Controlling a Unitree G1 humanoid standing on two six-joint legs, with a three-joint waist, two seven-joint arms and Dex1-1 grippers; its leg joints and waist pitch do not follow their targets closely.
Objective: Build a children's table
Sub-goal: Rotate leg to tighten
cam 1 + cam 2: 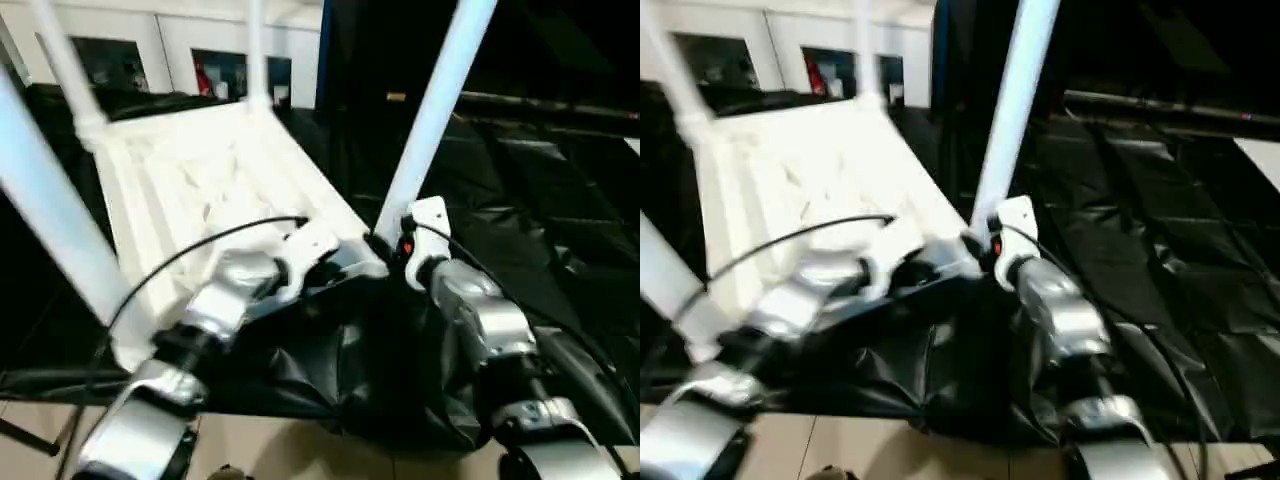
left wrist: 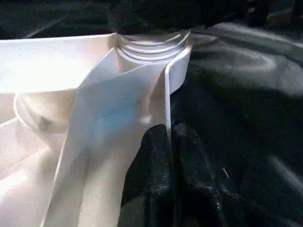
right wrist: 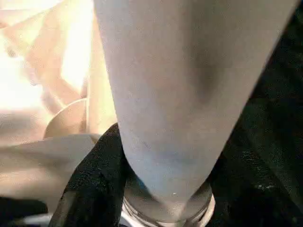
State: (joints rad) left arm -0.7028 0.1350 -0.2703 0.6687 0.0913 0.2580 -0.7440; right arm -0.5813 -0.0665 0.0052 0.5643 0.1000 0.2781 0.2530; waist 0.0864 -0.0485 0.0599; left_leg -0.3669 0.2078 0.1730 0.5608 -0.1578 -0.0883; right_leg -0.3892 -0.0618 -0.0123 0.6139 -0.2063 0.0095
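Note:
The white tabletop lies upside down on black sheeting, ribbed underside up. Legs stand in its sockets: one at the near left, two at the far corners. A fourth leg rises slanted from the near right corner socket. My right gripper is shut around this leg's base, its tube held between the black fingers. My left gripper is shut on the tabletop's thin rim wall just beside that socket.
Crinkled black sheeting covers the surface to the right and front. Light floor shows below its near edge. A white wall with dark openings stands behind. A black cable arcs over my left forearm.

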